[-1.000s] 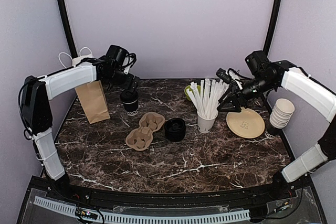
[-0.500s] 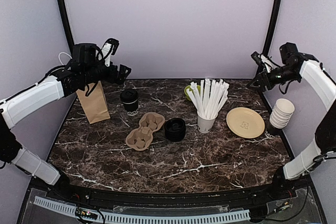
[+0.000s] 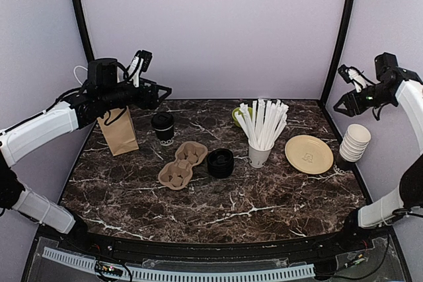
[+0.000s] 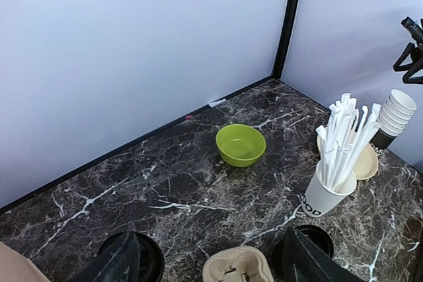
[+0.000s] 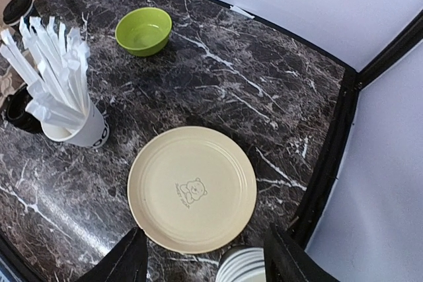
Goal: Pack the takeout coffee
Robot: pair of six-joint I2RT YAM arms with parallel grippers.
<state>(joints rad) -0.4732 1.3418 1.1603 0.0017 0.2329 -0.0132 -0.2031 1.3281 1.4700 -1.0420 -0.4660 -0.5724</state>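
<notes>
One takeout coffee, a black cup with a black lid, stands on the marble table next to the brown paper bag. A brown pulp cup carrier lies in front of it with its pockets bare. My left gripper is open and empty, raised above and behind the coffee. In the left wrist view the coffee's lid shows beside the left finger and the carrier lies between the fingers. My right gripper is open and empty, high at the back right, over the stack of white cups.
A stack of black lids sits right of the carrier. A white cup of straws, a green bowl, the yellow plate and a nested stack of lidless cups stand to the right. Walls enclose the back and sides.
Both arms rose and drew back from the table. The left gripper left the coffee and now hovers above it; the right gripper moved from the straws up to the right wall.
</notes>
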